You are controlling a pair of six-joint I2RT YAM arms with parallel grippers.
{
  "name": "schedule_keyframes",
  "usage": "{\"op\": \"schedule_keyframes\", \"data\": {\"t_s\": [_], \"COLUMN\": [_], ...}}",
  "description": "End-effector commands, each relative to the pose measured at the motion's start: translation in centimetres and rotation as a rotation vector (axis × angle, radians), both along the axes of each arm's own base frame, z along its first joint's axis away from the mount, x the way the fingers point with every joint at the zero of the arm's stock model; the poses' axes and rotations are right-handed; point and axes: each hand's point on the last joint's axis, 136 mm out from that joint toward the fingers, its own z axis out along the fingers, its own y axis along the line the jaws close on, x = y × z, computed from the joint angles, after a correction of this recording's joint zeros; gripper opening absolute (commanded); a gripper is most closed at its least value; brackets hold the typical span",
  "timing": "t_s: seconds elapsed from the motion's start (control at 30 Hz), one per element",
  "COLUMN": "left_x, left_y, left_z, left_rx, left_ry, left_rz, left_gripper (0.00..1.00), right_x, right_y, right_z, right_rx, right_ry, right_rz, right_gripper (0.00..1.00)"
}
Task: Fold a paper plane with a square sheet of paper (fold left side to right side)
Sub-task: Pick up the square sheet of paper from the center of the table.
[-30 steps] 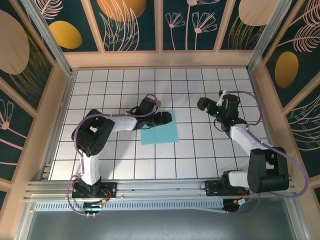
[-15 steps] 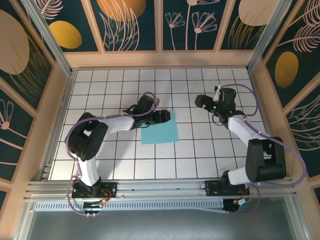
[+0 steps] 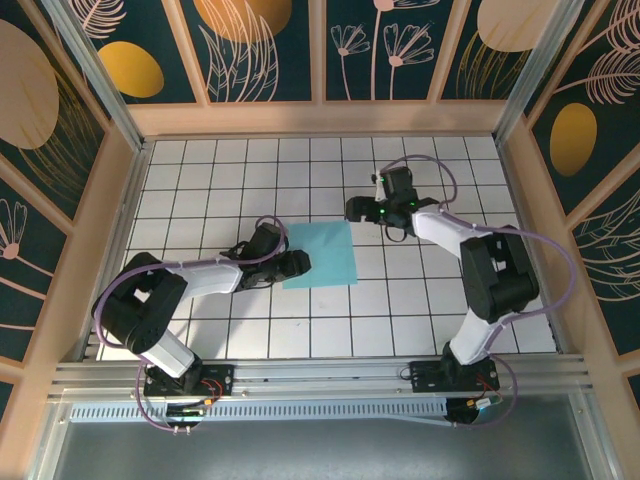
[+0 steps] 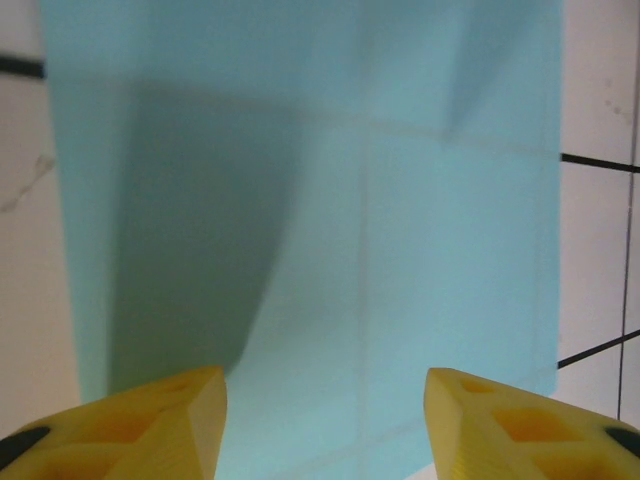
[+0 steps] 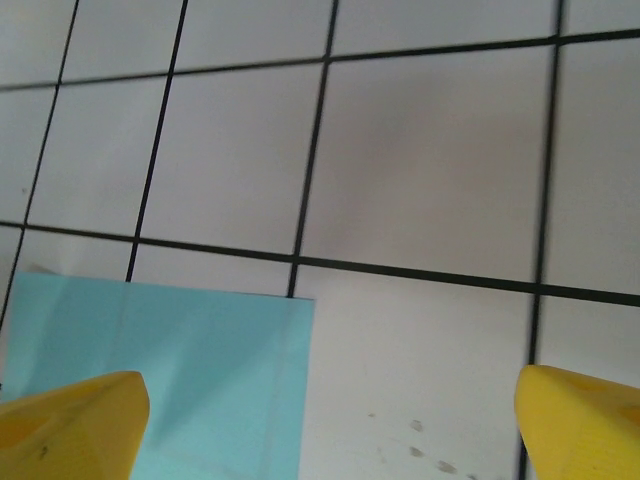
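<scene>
Dark panels (image 3: 260, 50) with leaf and flower drawings wall in a white worktop (image 3: 200, 180) ruled with black grid lines. 2 black and white robot arms rise from its near edge. The left arm (image 3: 180, 280) lies low and reaches toward the middle. The right arm (image 3: 480, 260) bends up and back toward the centre.

The square sheet of paper (image 3: 322, 255), light cyan, lies flat and unfolded near the middle of the worktop, covering about 2 tiles each way.

The left hand (image 3: 300, 262) sits at the sheet's left edge. Its wrist camera shows its 2 yellow fingers (image 4: 170, 420) apart, released, with the sheet (image 4: 400, 250) flat beneath and between them and casting a shadow on it.

The right hand (image 3: 355, 210) is just beyond the sheet's far right corner. Its wrist camera shows it (image 5: 330, 385) spread wide and released, grasping nothing, with a corner of the sheet (image 5: 200, 380) below the left finger.
</scene>
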Motion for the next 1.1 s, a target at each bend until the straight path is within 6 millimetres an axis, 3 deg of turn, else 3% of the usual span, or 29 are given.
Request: {"op": "schedule_keyframes", "data": {"t_s": [0.0, 0.33, 1.07], "left_x": [0.0, -0.4, -0.2], "left_y": [-0.3, 0.4, 0.7], "left_z": [0.4, -1.3, -1.9], "left_rx": [-0.028, 0.032, 0.065], "left_ry": [-0.006, 0.024, 0.023], "left_rz": [0.010, 0.013, 0.015], "left_gripper": [0.51, 0.43, 0.43], "right_x": [0.0, -1.0, -2.6], "right_y": [1.5, 5.3, 7.4], "right_z": [-0.9, -3.7, -6.7], "right_rx": [-0.085, -0.141, -0.219], "right_ry": [0.009, 0.060, 0.110], "right_rz": [0.042, 0.124, 0.184], "right_gripper": [0.92, 0.89, 0.91]}}
